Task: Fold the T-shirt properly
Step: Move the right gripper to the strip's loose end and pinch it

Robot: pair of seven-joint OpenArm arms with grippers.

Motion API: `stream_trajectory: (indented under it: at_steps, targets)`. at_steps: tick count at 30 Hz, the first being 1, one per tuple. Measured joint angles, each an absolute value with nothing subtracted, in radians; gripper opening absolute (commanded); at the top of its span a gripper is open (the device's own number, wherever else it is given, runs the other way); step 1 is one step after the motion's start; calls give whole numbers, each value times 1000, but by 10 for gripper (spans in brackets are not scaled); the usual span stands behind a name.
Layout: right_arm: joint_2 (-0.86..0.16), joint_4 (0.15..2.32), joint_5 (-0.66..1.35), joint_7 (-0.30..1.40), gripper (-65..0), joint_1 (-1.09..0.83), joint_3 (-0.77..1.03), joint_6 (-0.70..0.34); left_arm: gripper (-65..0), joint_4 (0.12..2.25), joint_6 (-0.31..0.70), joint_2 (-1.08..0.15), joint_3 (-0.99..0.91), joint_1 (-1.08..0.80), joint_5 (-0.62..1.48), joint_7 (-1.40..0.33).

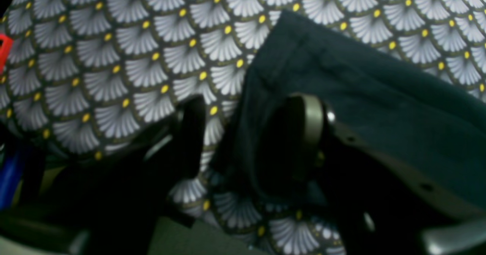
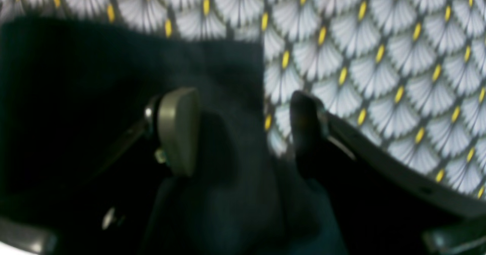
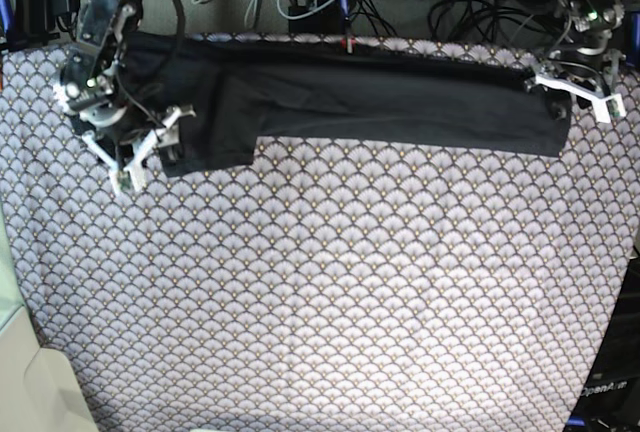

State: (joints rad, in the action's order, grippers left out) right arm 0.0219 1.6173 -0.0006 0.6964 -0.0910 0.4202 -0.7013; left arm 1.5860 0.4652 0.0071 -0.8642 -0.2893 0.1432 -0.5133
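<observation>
The T-shirt [image 3: 380, 102] lies along the far edge of the tabletop [image 3: 330, 292], drawn out into a long narrow band from left to right, with a shorter flap hanging toward the near side at its left end. The right gripper [image 3: 140, 147] sits at that left end, its jaws standing wide apart; in the right wrist view one pad is over the black cloth and the other over the patterned cover, with the shirt's edge running up between them, so it straddles the edge without pinching it. The left gripper [image 3: 578, 92] is at the band's right end, jaws also apart, one finger over the fabric and one beside it, clamping nothing. The shirt looks light, limp and thin, probably cotton: it will likely sag, drag and crease when lifted, and slide easily on the smooth cover. Good places to take hold seem to be the two outer corners of the band, pinching all layers together near the edge so that the fold stays aligned.
</observation>
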Motion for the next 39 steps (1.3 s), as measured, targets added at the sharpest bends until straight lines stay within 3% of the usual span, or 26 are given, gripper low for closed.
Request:
stream_trajectory:
  at_steps: [17, 20, 27, 39]
  targets:
    - [-8, 1479, 15, 665, -269, -38, 421, -699, -322, 1590, 465, 14, -864, -289, 144, -515]
    - [-8, 1479, 15, 657, -344, -42, 421, -699, -322, 1590, 464, 14, -864, -290, 143, -517]
    - [-8, 1482, 23, 650, -646, -62, 422, -694, -322, 1590, 466, 14, -864, -290, 143, -516]
    - [-2, 1598, -3, 707, -650, -118, 418, -701, -322, 1588, 468, 14, -863, -289, 144, -516]
